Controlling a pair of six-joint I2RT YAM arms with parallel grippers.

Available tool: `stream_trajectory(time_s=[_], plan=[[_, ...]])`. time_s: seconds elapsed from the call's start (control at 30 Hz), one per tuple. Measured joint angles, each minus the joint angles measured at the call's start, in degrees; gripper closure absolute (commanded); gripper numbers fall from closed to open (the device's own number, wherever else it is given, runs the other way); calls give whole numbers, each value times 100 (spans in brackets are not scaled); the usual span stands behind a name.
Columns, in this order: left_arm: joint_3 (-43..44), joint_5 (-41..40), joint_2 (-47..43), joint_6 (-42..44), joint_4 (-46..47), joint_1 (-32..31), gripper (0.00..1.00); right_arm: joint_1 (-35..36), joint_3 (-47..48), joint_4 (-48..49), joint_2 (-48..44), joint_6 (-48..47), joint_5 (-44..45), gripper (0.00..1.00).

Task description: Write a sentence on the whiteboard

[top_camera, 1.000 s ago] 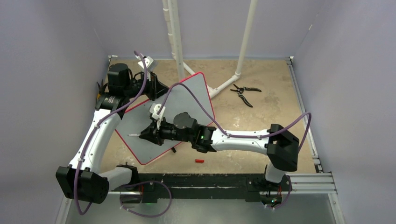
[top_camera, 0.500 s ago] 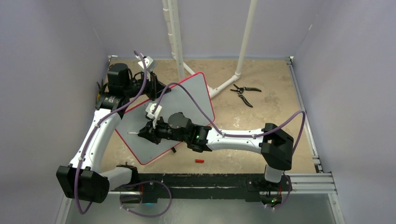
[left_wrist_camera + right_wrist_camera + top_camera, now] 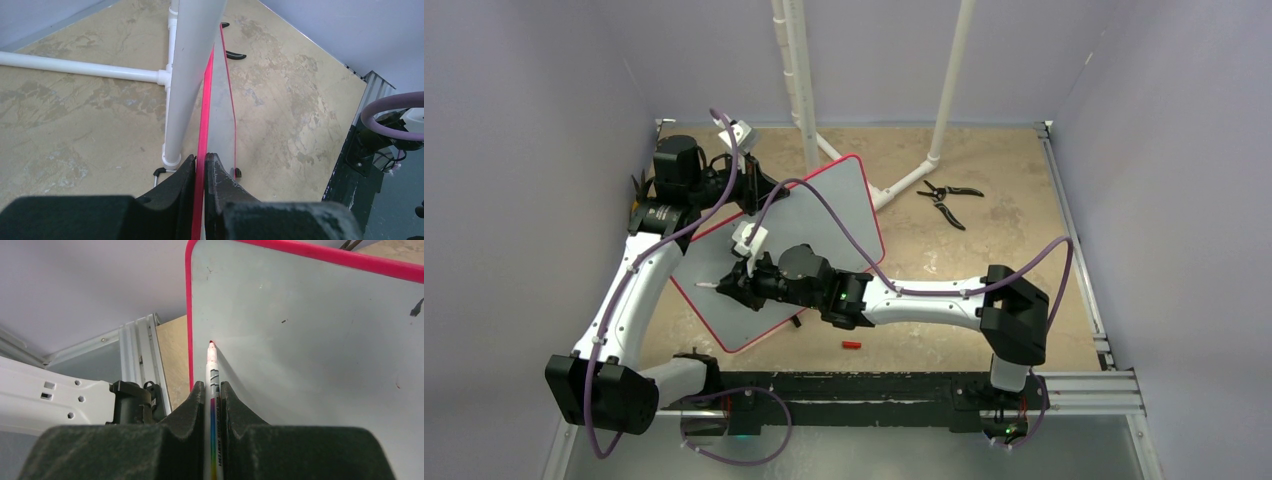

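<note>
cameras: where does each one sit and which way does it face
Top external: above and behind the robot, looking down at the table; shows left arm, right arm, left gripper on the far-left edge of the whiteboard, right gripper over it.
Left wrist: on the left arm, looking along the board's rim edge-on, past a white pipe; its fingers clamp the rim.
Right wrist: on the right arm, facing the board's face; its fingers hold a marker, tip near the board.
Shared: all three show the whiteboard; top and right wrist, the marker.
</note>
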Motion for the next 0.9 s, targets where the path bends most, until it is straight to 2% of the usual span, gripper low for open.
stream_trajectory(time_s=[0.57,0.9], plan=[[-66,149,0,-7,122,70,100,26,295,219,0,-11,466,100],[-87,214,0,-24,166,111,100,26,155,260,-31,-4,490,100]])
